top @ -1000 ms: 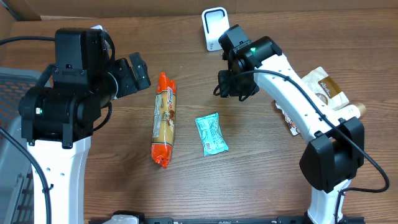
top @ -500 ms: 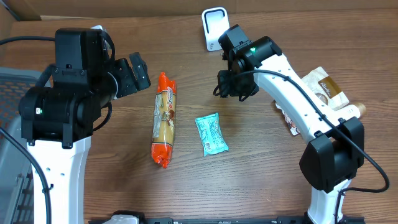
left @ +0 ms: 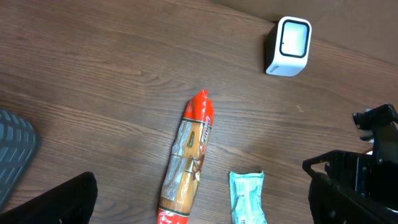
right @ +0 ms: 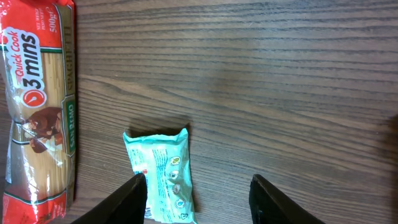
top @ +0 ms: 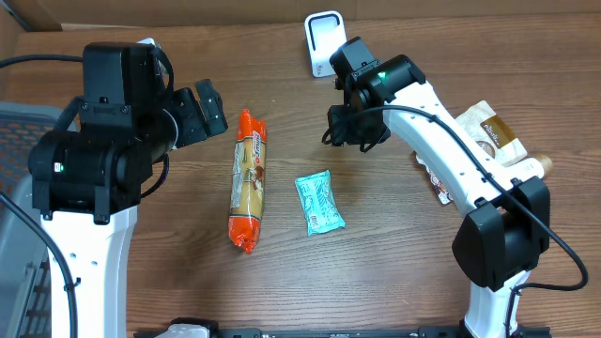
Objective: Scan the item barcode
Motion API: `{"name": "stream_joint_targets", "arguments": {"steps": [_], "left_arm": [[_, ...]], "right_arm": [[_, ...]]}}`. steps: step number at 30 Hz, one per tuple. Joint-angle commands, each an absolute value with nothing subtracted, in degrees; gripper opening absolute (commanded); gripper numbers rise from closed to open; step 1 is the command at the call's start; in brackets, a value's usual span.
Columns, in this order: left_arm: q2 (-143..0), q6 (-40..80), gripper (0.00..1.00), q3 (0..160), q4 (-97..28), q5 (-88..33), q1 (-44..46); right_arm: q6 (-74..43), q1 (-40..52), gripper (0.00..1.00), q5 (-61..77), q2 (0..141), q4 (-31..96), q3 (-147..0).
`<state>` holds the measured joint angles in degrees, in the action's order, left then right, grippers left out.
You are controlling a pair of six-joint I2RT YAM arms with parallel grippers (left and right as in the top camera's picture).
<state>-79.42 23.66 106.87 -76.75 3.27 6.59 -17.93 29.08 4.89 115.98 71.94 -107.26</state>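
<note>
Two items lie mid-table: a long orange-red spaghetti packet point(top: 249, 178) point(left: 186, 168) point(right: 40, 106) and a small teal packet point(top: 319, 202) point(left: 247, 199) point(right: 163, 174). A white barcode scanner point(top: 324, 42) point(left: 287, 46) stands at the table's far edge. My right gripper point(top: 355, 131) point(right: 202, 202) hovers open just beyond the teal packet and holds nothing; in its wrist view the packet's end lies below, by its left finger. My left gripper point(top: 208, 111) point(left: 199, 205) is wide open and empty, raised to the left of the spaghetti packet.
Several more packaged goods point(top: 488, 141) are piled at the right edge beside the right arm. A grey basket point(top: 14, 141) point(left: 15, 146) sits off the table's left side. Cardboard point(top: 38, 14) lines the far left corner.
</note>
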Motion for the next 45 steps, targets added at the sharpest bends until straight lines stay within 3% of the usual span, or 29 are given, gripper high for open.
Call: {"name": "stream_joint_targets", "arguments": {"steps": [1, 27, 45], "left_arm": [[-79.5, 24.0, 1.00, 107.8, -76.7, 3.6, 6.4], [-79.5, 24.0, 1.00, 107.8, -76.7, 3.6, 6.4], [-79.5, 24.0, 1.00, 107.8, -76.7, 3.6, 6.4]], "right_arm": [[-17.7, 29.2, 0.54, 4.6, 114.9, 71.7, -107.0], [-17.7, 29.3, 0.58, 6.6, 115.0, 73.8, -103.9], [-13.6, 34.7, 0.62, 14.9, 115.0, 71.2, -97.2]]}}
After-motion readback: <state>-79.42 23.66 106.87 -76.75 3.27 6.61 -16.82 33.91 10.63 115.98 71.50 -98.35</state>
